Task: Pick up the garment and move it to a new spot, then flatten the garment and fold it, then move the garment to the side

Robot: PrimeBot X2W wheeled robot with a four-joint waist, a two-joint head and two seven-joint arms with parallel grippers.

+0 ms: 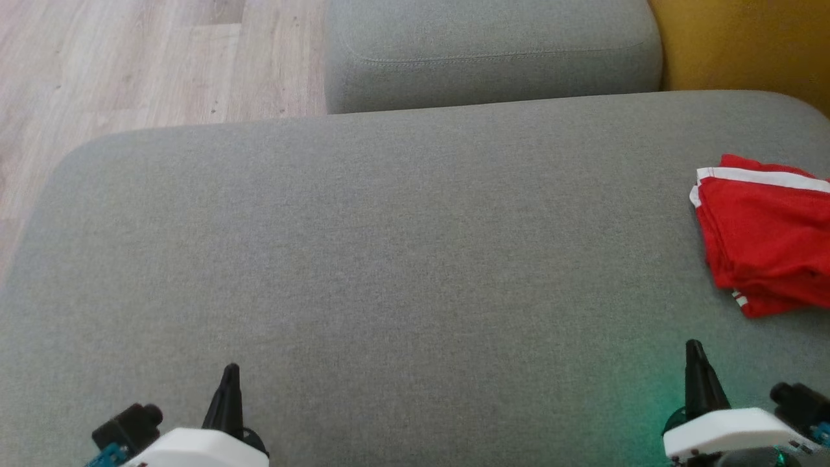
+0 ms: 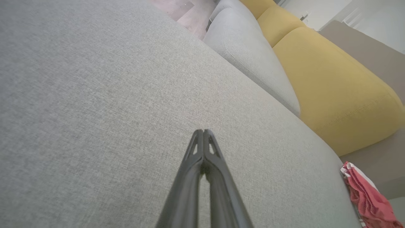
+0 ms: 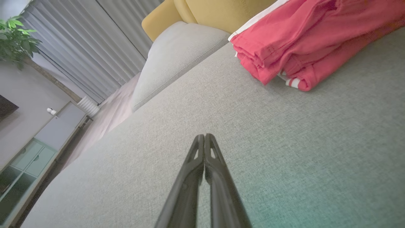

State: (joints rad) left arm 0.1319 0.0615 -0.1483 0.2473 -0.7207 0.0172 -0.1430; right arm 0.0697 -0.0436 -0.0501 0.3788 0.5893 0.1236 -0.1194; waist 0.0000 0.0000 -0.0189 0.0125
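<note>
The garment (image 1: 765, 240), red with white stripes, is folded into a compact stack at the right edge of the grey seat (image 1: 389, 259). It lies flat on the fabric and is partly cut off by the edge of the head view. The left tool (image 1: 230, 371) is located at the near left, fully closed, with its two fingers (image 2: 185, 190) pressed together to a single tip; nothing is gripped. The right tool (image 1: 694, 347) is located at the near right, likewise fully closed and empty. The garment is positioned beyond the right tool and slightly to its right, apart from it. In the left wrist view the closed tool is shown over grey fabric, with the garment at the right edge of the seat. In the right wrist view the garment's layered folds and a white-striped hem are presented toward the tool. A second grey cushion (image 1: 486, 52) is set against the far side of the seat, a yellow cushion (image 1: 746, 45) is seen at the far right, and wood-look floor (image 1: 130, 65) at the far left.
</note>
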